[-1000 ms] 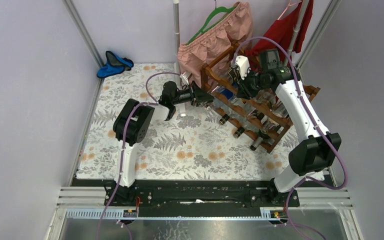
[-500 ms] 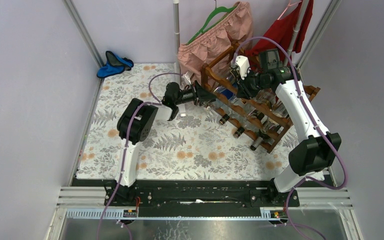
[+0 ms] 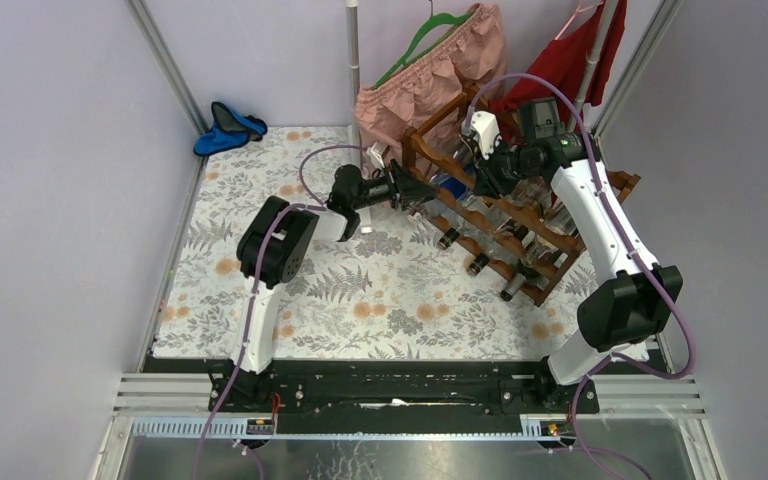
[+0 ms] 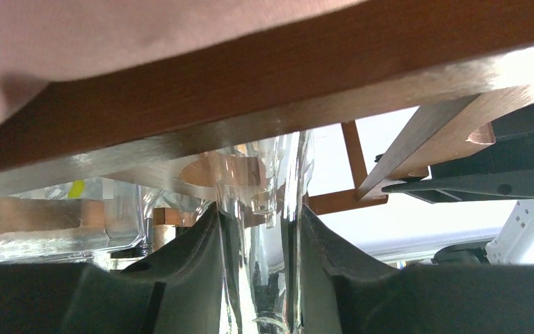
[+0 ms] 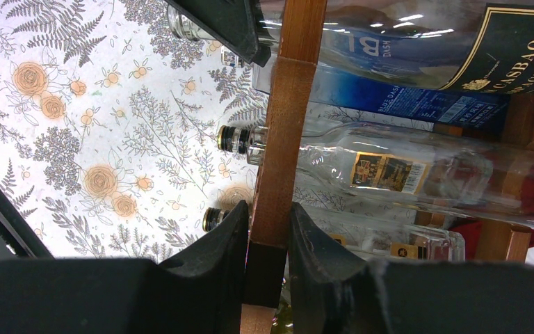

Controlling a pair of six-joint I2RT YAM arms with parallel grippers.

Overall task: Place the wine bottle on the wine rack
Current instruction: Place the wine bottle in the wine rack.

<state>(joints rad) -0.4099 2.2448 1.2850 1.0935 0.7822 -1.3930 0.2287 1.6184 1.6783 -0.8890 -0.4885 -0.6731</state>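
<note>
The wine bottle is clear glass, and my left gripper is shut on its neck. It pokes up under a reddish-brown rail of the wine rack. In the top view my left gripper is at the rack's left end, at its upper tier. My right gripper is shut on a lengthwise wooden rail of the rack. From above, the right gripper sits over the rack's top front rail.
Several other bottles lie in the rack: a clear one with a gold label, a blue one, a dark-labelled one. Pink and red garments hang behind the rack. Blue cloth lies back left.
My left gripper has moved a little right, toward the rack, with the bottle's neck in it. The right arm has not moved.
</note>
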